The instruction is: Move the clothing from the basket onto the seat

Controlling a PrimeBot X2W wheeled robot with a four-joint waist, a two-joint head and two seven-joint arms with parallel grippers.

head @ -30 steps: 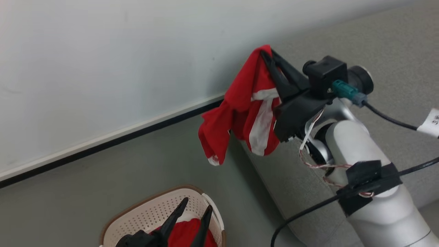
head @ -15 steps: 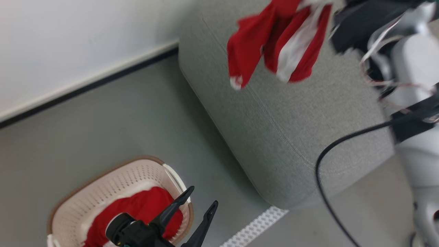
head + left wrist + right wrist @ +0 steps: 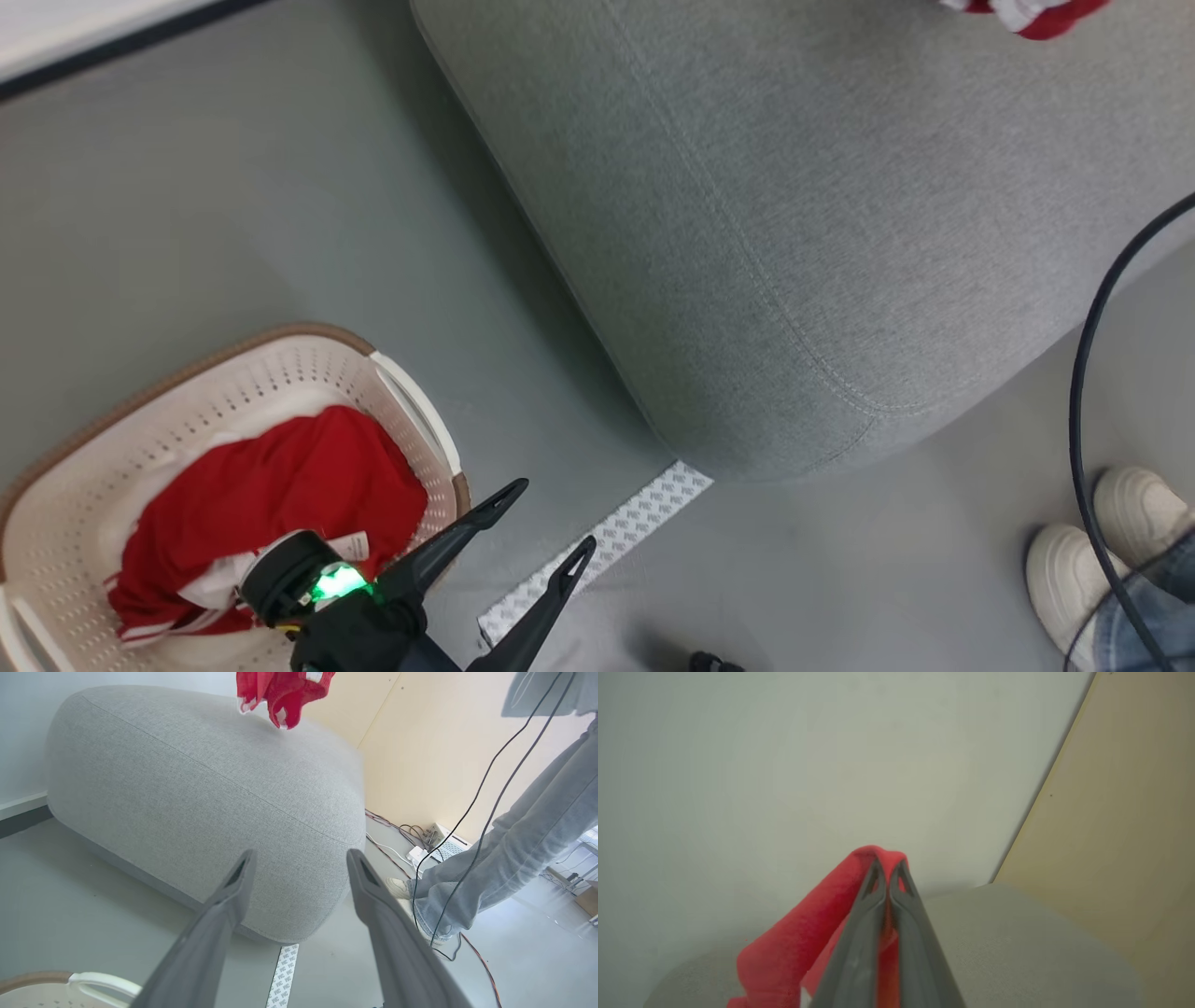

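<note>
Red clothing (image 3: 280,485) lies heaped in the cream basket (image 3: 411,411) at 8 o'clock of your head view. The left gripper (image 3: 555,513) is beside it at 6 o'clock, its fingers spread and empty. The grey seat (image 3: 794,233) spans 12 to 3 o'clock, with a red-and-white garment (image 3: 1036,14) edge at 1 o'clock and a person's shoes (image 3: 1120,532) at 4 o'clock. In your left wrist view the parted fingers frame the seat, and the garment hangs above it at 12 o'clock. In your right wrist view the right gripper (image 3: 889,868) has its fingers pinched tight on the garment, over the seat.
</note>
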